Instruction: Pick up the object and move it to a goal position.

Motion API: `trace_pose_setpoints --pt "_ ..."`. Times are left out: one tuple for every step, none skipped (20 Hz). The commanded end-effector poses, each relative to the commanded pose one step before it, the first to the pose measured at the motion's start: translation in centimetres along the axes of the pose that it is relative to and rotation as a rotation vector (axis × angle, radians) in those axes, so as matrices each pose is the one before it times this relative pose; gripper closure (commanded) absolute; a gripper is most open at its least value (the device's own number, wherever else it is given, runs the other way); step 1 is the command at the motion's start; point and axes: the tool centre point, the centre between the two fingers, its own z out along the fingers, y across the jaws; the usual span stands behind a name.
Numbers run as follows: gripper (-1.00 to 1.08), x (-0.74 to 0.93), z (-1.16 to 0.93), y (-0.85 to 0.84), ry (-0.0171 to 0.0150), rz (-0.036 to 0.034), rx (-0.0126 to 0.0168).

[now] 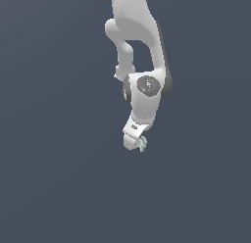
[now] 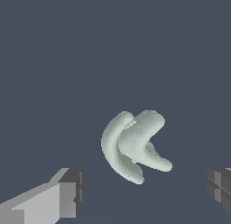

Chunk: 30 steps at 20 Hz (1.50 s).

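wrist view: we see pincer (image 2: 143,191) spread wide, fingers flanking object (image 2: 134,145) without touching. exterior view: object (image 1: 142,144) sits just beside pincer tip. we judge grasp, lift, carry to goal all pending.

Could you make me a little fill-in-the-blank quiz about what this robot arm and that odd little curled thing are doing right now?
1. The object is pale grey-____ in colour.
2. In the wrist view, the object lies ____ the two fingers, touching neither.
3. The gripper is ____, not shut.
4. Beside the gripper, the object looks much ____.

Missing words: green; between; open; smaller
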Motion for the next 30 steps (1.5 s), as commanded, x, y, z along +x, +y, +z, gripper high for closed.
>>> trace_pose_setpoints --pt "-0.92 0.325 0.191 -0.116 0.00407 -0.05589 -0.00169" --pt "-0.92 0.108 0.064 -0.035 0.00131 -0.01791 -0.00051" --pt "-0.92 0.1 0.058 -0.031 0.00121 -0.01636 -0.00048" --pt "-0.92 0.09 0.052 -0.026 0.0011 -0.01478 -0.00044" --pt "-0.92 0.081 0.047 -0.022 0.00099 -0.01322 -0.00041" --pt "-0.92 0.072 0.041 -0.02 0.00088 -0.01168 -0.00037" --pt "-0.92 0.063 0.035 -0.016 0.00077 -0.01011 -0.00033" --pt "-0.92 0.052 0.03 -0.013 0.00065 -0.00854 -0.00028" --pt "-0.92 0.045 0.024 -0.011 0.00054 -0.00702 -0.00023" --pt "-0.92 0.033 0.019 -0.007 0.00042 -0.00542 -0.00018" --pt "-0.92 0.025 0.013 -0.006 0.0003 -0.00389 -0.00013" --pt "-0.92 0.017 0.008 -0.005 0.00018 -0.00238 -0.00008" --pt "-0.92 0.0 0.003 0.002 0.00005 -0.00069 -0.00002" --pt "-0.92 -0.023 -0.01 -0.003 -0.00041 0.00481 0.00032" --pt "-0.92 -0.002 0.038 0.001 0.0 0.0 0.0" --pt "-0.92 -0.007 0.114 0.001 0.0 0.0 0.0" --pt "-0.92 -0.012 0.189 0.002 0.0 0.0 0.0" --pt "-0.92 0.019 0.262 -0.02 0.00003 -0.00069 -0.00002" --pt "-0.92 -0.023 0.339 0.002 0.0 0.0 0.0" --pt "-0.92 0.024 0.409 -0.03 0.00004 -0.00098 -0.00002" --pt "-0.92 -0.034 0.483 0.001 0.0 0.0 0.0" --pt "-0.92 0.024 0.55 -0.038 0.00006 -0.00119 -0.00001" --pt "-0.92 -0.005 0.589 -0.022 0.00004 -0.00069 0.0" --pt "-0.92 0.001 0.522 -0.019 0.00004 -0.00069 -0.00001" --pt "-0.92 -0.027 0.446 0.007 0.0 0.0 0.0" --pt "-0.92 0.02 0.365 -0.009 0.00005 -0.00069 -0.00004" --pt "-0.92 -0.006 0.29 0.019 0.0 0.0 0.0" --pt "-0.92 0.004 0.211 0.026 0.0 0.0 0.0" --pt "-0.92 0.012 0.136 0.03 0.0 0.0 0.0" --pt "-0.92 0.015 0.069 0.027 0.0 0.0 0.0"
